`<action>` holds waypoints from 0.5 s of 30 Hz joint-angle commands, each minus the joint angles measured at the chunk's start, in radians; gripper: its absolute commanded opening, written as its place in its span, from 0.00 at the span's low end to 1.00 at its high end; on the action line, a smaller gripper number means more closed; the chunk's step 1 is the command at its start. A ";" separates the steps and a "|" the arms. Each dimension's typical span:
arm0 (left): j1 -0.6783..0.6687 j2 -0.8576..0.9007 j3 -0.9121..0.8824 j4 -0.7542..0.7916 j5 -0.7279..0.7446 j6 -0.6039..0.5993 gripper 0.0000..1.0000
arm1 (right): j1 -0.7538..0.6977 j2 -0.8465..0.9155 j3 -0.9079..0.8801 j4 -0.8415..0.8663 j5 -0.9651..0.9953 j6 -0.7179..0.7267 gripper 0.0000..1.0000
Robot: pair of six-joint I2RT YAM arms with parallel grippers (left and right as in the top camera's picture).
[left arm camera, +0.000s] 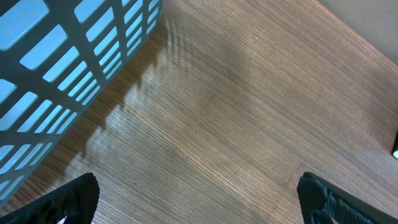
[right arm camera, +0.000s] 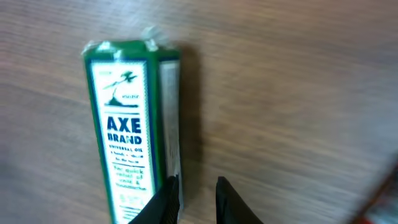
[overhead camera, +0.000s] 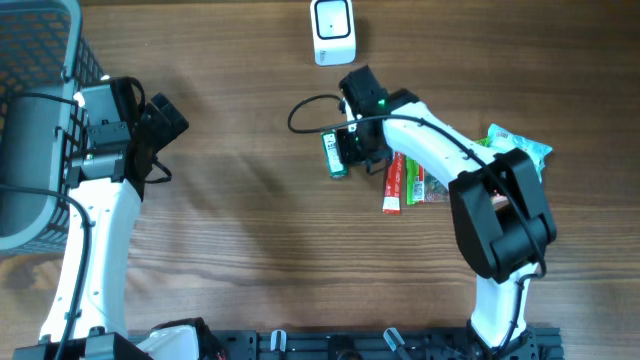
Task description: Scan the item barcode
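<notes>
The item, a small green and white Axe Brand oil box [overhead camera: 334,155], lies flat on the wooden table below the white barcode scanner [overhead camera: 333,30]. In the right wrist view the box [right arm camera: 127,130] lies just left of my right gripper [right arm camera: 196,202]. The jaws stand a narrow gap apart with only bare wood between them, and the left finger is right against the box's side. From overhead the right gripper [overhead camera: 352,145] hovers at the box's right edge. My left gripper [overhead camera: 165,115] is wide open over bare table [left arm camera: 199,199], far to the left.
A grey plastic basket [overhead camera: 30,60] stands at the far left, its wall [left arm camera: 62,62] close to the left gripper. A red stick packet [overhead camera: 393,185] and green snack packets [overhead camera: 520,145] lie to the right of the box under the right arm.
</notes>
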 commanded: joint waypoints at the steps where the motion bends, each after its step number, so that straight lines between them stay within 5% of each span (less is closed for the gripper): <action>1: 0.003 0.004 0.006 0.003 -0.010 0.005 1.00 | 0.047 -0.026 -0.051 0.026 -0.172 0.038 0.21; 7: 0.003 0.004 0.006 0.003 -0.010 0.005 1.00 | 0.173 -0.026 -0.059 0.073 -0.345 -0.060 0.22; 12: 0.003 0.004 0.006 0.003 -0.010 0.005 1.00 | 0.132 -0.059 -0.011 0.022 -0.335 -0.171 0.27; 15: 0.003 0.004 0.006 0.003 -0.010 0.005 1.00 | 0.083 -0.090 0.002 0.003 -0.333 -0.068 0.13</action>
